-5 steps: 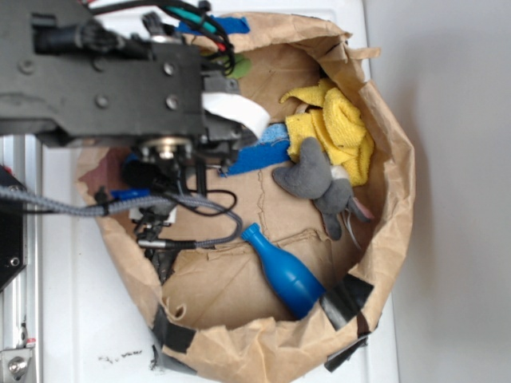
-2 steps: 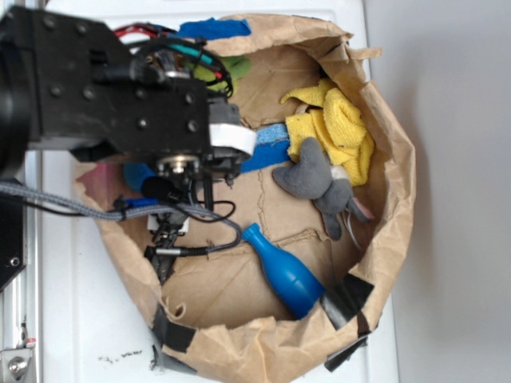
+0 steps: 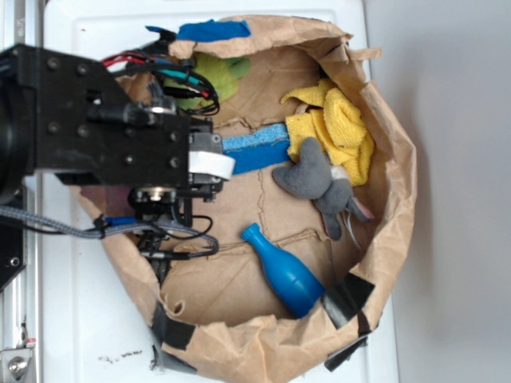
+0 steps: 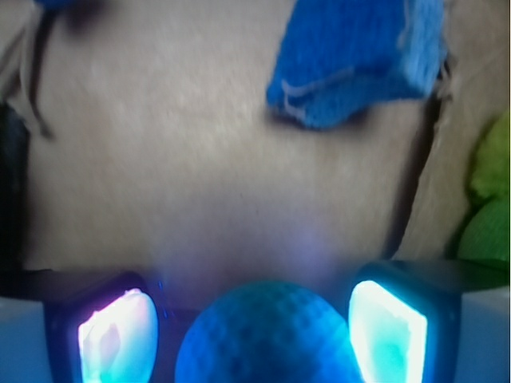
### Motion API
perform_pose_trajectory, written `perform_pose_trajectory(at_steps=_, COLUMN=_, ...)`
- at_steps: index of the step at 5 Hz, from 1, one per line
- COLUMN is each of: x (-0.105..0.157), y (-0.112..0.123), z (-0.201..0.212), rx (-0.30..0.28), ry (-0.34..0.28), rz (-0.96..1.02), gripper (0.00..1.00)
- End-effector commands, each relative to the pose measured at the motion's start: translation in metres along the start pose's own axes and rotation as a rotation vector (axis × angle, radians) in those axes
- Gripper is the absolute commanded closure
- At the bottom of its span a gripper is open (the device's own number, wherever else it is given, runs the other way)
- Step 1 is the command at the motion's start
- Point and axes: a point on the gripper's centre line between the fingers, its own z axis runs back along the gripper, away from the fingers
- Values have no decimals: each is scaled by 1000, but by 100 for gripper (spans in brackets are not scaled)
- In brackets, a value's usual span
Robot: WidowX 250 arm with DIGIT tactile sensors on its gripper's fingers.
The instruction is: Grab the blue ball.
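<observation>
In the wrist view the blue ball [image 4: 267, 335], dimpled and teal-blue, lies on the brown paper floor between my two lit fingers. My gripper [image 4: 255, 303] is open around it, with a narrow gap showing on each side of the ball. The left pad [image 4: 116, 335] and the right pad [image 4: 387, 331] stand level with the ball's upper half. In the exterior view my black arm [image 3: 104, 136] hangs over the left side of the paper bag and hides both the ball and the fingers.
The crumpled brown paper bag [image 3: 391, 159] walls in everything. Inside lie a blue sponge [image 3: 255, 149] [image 4: 359, 56], a green plush toy [image 3: 215, 76] [image 4: 487, 207], a yellow cloth [image 3: 335, 128], a grey plush [image 3: 319, 179] and a glossy blue bottle [image 3: 283, 271].
My arm has shifted left and toward the bag's left wall, uncovering the green plush and more of the blue sponge. The other objects have not moved.
</observation>
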Motion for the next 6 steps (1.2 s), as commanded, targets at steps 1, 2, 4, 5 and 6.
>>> perform_pose_trajectory(at_steps=1, x=-2, y=-8, z=-12, rx=98, ry=6, rz=-41, gripper=0)
perform_pose_trajectory(at_steps=2, x=-2, y=-10, z=-16, rx=110, ry=15, rz=-54, gripper=0)
perform_pose_trajectory(at_steps=4, x=4, y=-9, z=-14, rx=91, ry=7, rz=-28, gripper=100)
perform_pose_trajectory(at_steps=5, x=6, y=-10, z=-13, rx=88, ry=7, rz=-21, gripper=100)
perform_pose_trajectory(at_steps=6, x=7, y=-9, z=-10, rx=79, ry=-1, rz=-22, gripper=100)
